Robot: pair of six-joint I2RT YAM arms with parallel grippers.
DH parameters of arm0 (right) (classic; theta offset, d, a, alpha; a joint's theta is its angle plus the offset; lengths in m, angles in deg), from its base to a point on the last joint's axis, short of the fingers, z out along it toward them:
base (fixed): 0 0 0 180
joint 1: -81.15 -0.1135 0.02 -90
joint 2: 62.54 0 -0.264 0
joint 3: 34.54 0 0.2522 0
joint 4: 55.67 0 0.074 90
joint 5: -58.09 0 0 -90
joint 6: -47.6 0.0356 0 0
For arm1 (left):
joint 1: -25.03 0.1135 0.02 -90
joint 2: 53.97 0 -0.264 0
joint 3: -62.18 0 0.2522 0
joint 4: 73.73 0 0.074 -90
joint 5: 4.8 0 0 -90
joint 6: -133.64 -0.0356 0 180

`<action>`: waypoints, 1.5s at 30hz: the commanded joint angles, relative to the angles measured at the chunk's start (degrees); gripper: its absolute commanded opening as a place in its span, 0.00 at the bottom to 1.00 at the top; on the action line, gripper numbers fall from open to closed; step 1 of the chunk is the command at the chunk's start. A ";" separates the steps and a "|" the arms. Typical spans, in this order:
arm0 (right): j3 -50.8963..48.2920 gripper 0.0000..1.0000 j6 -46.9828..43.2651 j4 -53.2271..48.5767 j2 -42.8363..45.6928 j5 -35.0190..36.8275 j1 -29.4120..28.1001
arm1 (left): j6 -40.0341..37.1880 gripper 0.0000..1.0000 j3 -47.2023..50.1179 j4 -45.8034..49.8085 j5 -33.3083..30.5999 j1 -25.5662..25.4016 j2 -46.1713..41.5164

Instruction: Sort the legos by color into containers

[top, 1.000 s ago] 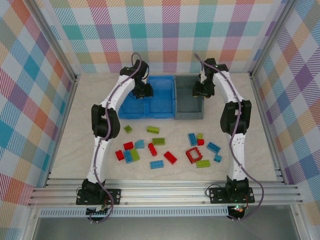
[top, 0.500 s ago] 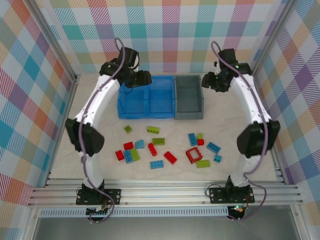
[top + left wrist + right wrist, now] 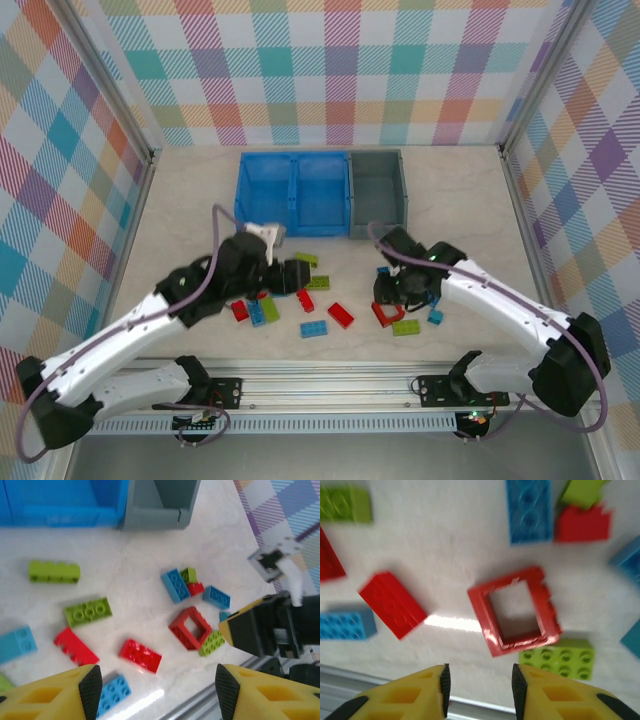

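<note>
Crowding is posing the main risk. The right hand is hovering low over the red frame, its fingers standing narrowly apart and holding nothing. A lime green brick is lying just beside the frame's near edge; the wrist picture is blurred, so I cannot tell whether the two are touching. If the hand is going for the frame, a finger coming down outside the wall is likely to be shoving that green brick along or pinching both colours together. A finger landing on the thin wall itself could be tipping the frame out of the grip.

The left hand is hanging wide and empty over the middle of the scatter, with a red brick and a light blue brick lying close under it. A loose closing there is risking a neighbour of the wrong colour. The two hands are also working near each other, so one arm reaching across could be knocking the other.

The legos are lying scattered on the table, on the near side of the blue bin and the grey bin, so every carry is giving a poorly gripped brick a chance of dropping.

No brand, label or writing is showing legibly anywhere.
</note>
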 commanded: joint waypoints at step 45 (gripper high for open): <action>27.88 0.11 -11.51 2.45 -16.96 7.70 8.64 | 2.41 0.66 -9.13 -7.49 -17.97 -15.91 9.06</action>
